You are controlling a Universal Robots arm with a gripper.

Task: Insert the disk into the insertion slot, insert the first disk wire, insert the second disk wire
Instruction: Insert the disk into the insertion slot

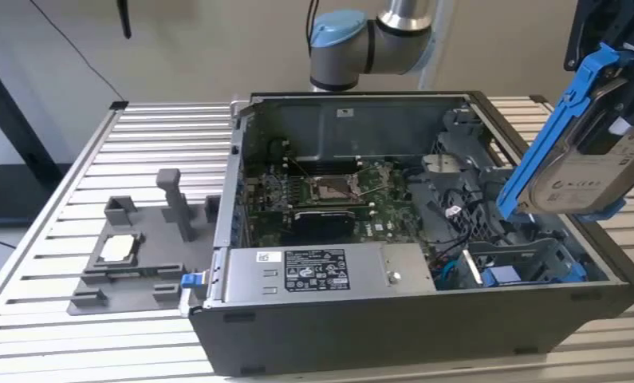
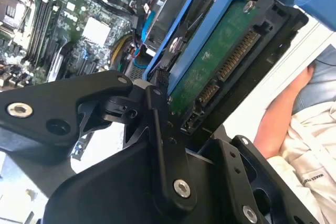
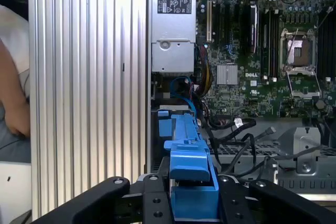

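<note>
The disk (image 1: 591, 163), silver-grey with a white label in a bright blue carrier (image 3: 190, 182), hangs tilted in the air over the open computer case's corner on the exterior view's right. My gripper (image 1: 618, 96) is shut on it from above. In the second wrist view the disk's green circuit side and connectors (image 2: 220, 72) face the camera between the black fingers (image 2: 157, 129). The insertion slot (image 1: 524, 262), a grey metal cage with blue clips, sits below the disk in the case's near corner. Loose black cables (image 1: 457, 217) lie beside the cage.
The case (image 1: 402, 327) stands on a slatted metal table (image 1: 167, 136); motherboard (image 1: 328, 191) and power supply (image 1: 317, 270) lie inside. A grey fixture tray with posts (image 1: 93, 291) holds a silver chip (image 1: 118, 249). A person's arm (image 2: 283, 124) rests beside the table.
</note>
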